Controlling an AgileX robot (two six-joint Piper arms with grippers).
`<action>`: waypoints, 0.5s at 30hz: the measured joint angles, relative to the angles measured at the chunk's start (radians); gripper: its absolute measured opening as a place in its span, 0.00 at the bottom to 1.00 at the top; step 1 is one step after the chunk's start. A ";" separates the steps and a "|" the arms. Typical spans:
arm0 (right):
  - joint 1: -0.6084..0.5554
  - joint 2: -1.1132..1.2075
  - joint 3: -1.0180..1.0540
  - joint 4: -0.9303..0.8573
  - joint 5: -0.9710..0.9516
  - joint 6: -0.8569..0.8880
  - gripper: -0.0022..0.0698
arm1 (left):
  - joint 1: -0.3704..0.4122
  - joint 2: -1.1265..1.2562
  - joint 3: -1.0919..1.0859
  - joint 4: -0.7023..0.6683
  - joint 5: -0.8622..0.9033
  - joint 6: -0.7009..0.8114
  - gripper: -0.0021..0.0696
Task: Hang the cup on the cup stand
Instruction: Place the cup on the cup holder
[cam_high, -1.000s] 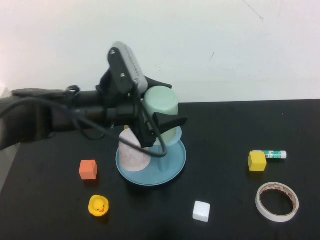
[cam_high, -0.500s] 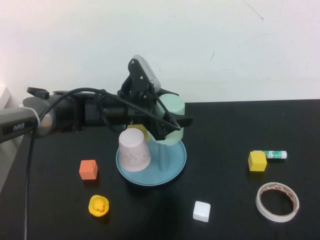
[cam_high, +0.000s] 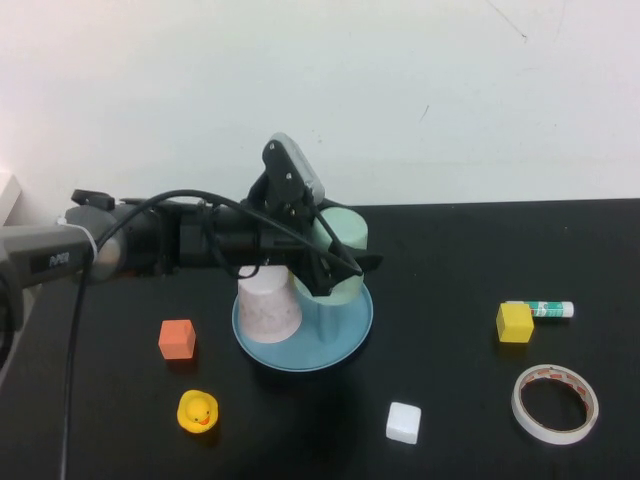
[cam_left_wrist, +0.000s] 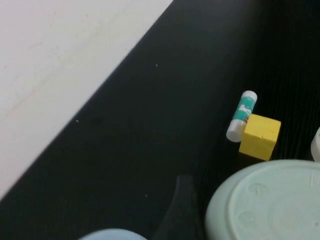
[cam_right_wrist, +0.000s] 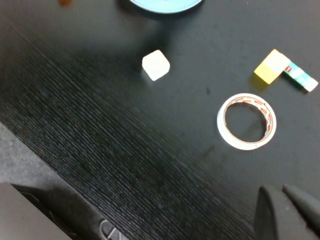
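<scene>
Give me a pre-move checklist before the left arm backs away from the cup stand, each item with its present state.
1. Mint-green cup upside down over the cup stand: ok.
2. Cup seated fully on a peg: cannot tell, the left end effector hides it.
3. Left end effector free of the cup: cannot tell; its fingers flank the cup.
4. Neighbouring pale pink cup upside down on the stand, undisturbed: ok.
5. Right end effector parked, shut, away from the stand: ok.
6. Orange cube and rubber duck outside the stand: ok.
</scene>
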 joint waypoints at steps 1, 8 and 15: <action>0.000 0.000 0.000 0.000 0.000 0.000 0.03 | 0.000 0.009 0.000 0.000 0.005 0.000 0.81; 0.000 0.000 0.000 0.000 0.000 0.000 0.03 | 0.000 0.036 0.000 -0.002 0.004 0.000 0.81; 0.000 0.000 0.000 -0.003 0.000 0.000 0.03 | 0.000 0.036 0.000 -0.002 -0.019 -0.004 0.85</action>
